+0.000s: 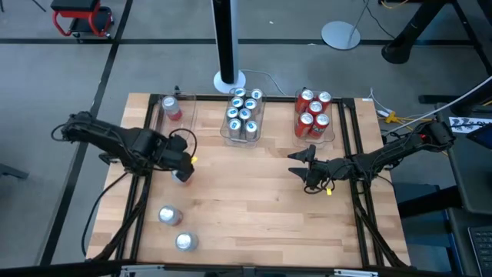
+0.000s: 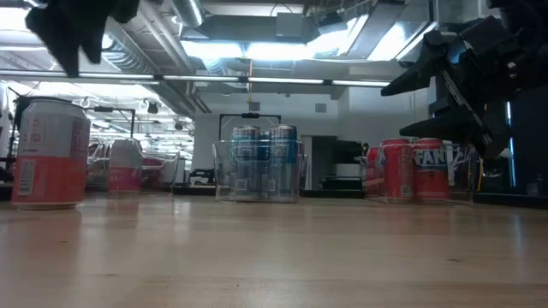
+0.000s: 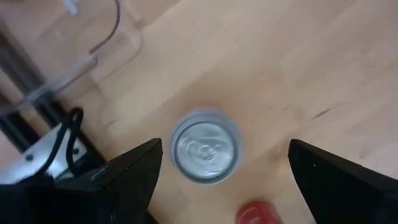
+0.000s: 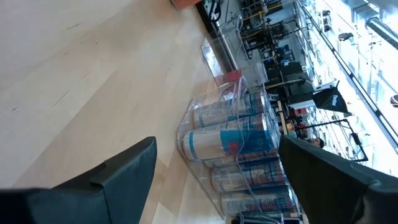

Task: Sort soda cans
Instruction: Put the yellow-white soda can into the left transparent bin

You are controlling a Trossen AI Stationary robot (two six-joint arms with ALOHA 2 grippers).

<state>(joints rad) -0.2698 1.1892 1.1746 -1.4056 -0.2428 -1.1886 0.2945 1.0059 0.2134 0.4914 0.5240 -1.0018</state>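
Observation:
A soda can [image 1: 183, 176] with a silver top [image 3: 205, 146] stands upright on the wooden table, left of the middle; in the low view its body [image 2: 50, 154] is silver and red. My left gripper [image 1: 183, 164] hangs open above it, pointing steeply down, its fingers [image 3: 134, 177] on either side of the can top and clear of it. Two more silver-topped cans [image 1: 169, 215] [image 1: 185, 241] stand near the front left. My right gripper [image 1: 302, 165] waits open at mid-right, nearly level, with nothing between its fingers.
Three clear bins line the far edge: the left one [image 1: 163, 121] holds a single red can [image 1: 171, 108], the middle one [image 1: 244, 137] several blue-and-white cans, the right one [image 1: 315, 139] several red cans. Bare wood lies between the two grippers.

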